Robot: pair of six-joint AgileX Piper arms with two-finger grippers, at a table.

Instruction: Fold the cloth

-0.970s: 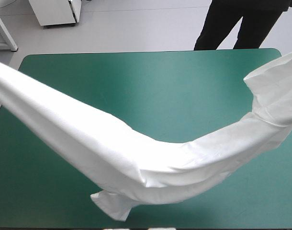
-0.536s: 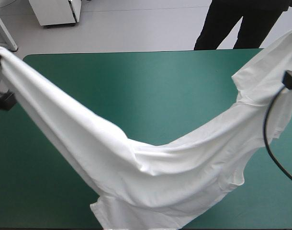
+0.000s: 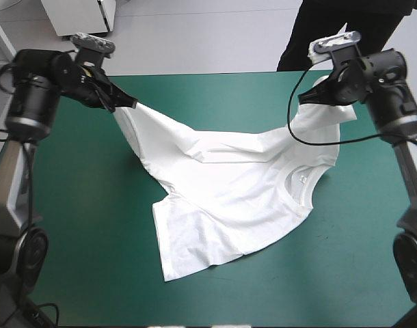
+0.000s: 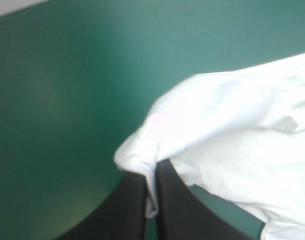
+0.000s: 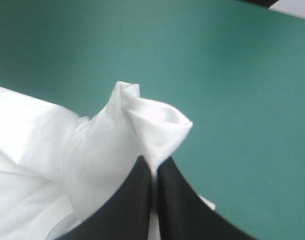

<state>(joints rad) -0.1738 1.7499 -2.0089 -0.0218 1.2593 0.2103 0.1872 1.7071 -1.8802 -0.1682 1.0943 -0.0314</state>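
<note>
The white T-shirt [image 3: 229,198] lies partly spread on the teal-green table, collar toward the right, its near hem resting on the cover. Both far corners are held up off the table. My left gripper [image 3: 130,102] at the far left is shut on one corner, and the cloth [image 4: 232,130] bunches over its black fingers [image 4: 127,205]. My right gripper [image 3: 311,96] at the far right is shut on the other corner, a small white fold [image 5: 152,125] pinched at its fingertips [image 5: 162,195]. Between the two the cloth sags onto the table.
Bare teal-green cover [image 3: 72,225] lies to the left, to the right and along the near edge [image 3: 331,287]. The table's far edge [image 3: 208,74] runs just behind both grippers.
Earlier the T-shirt hung stretched high and wide across the view. Both grippers have come inward and down toward the far edge, and the cloth's lower part has settled onto the table.
</note>
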